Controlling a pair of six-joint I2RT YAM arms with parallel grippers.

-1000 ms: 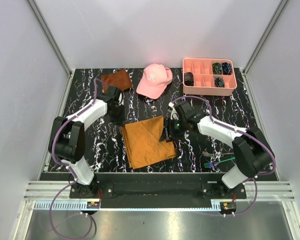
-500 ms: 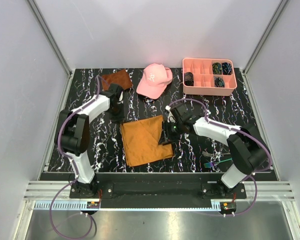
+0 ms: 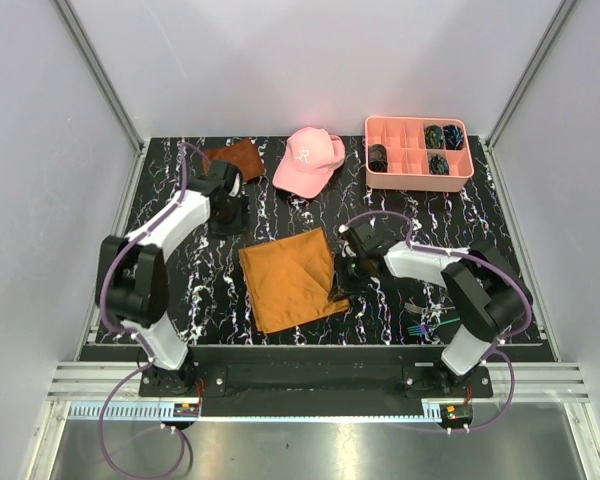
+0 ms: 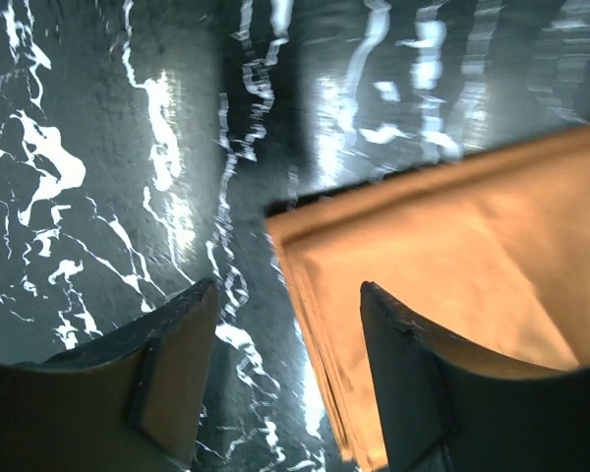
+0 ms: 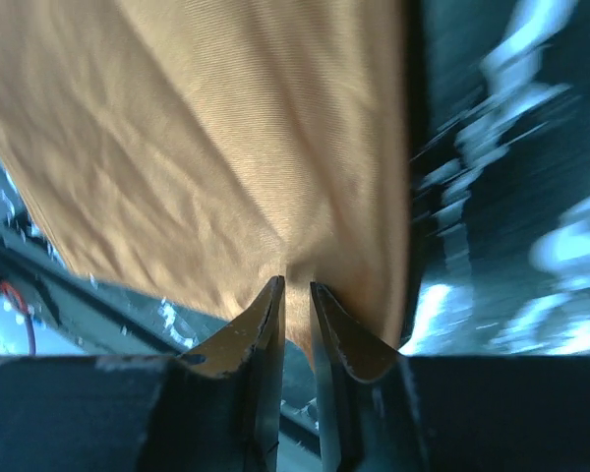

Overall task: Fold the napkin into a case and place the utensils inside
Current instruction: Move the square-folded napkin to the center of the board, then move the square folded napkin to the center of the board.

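**Right end effector pinches the napkin edge, left one stands wide**

Top view: the napkin [image 3: 288, 280] lies folded on the black marbled table [image 3: 180, 290], in the middle, toward the near side. The right end effector [image 3: 344, 276] is at the napkin's right edge. The left end effector [image 3: 227, 212] is over the table, far-left of the napkin and apart from it. The utensils [image 3: 420, 326] lie near the right arm's base, to the right of the napkin. A pink cap [image 3: 308, 160] and a pink tray [image 3: 417, 178] are at the far side.

Left wrist view: the left end effector [image 4: 287, 315] has its jaws wide with table and the napkin's edge showing between them. A napkin corner [image 4: 452, 246] shows just ahead.

Right wrist view: the right end effector [image 5: 295, 290] has its jaws narrow, and the napkin [image 5: 226, 147] puckers where the tips pinch it
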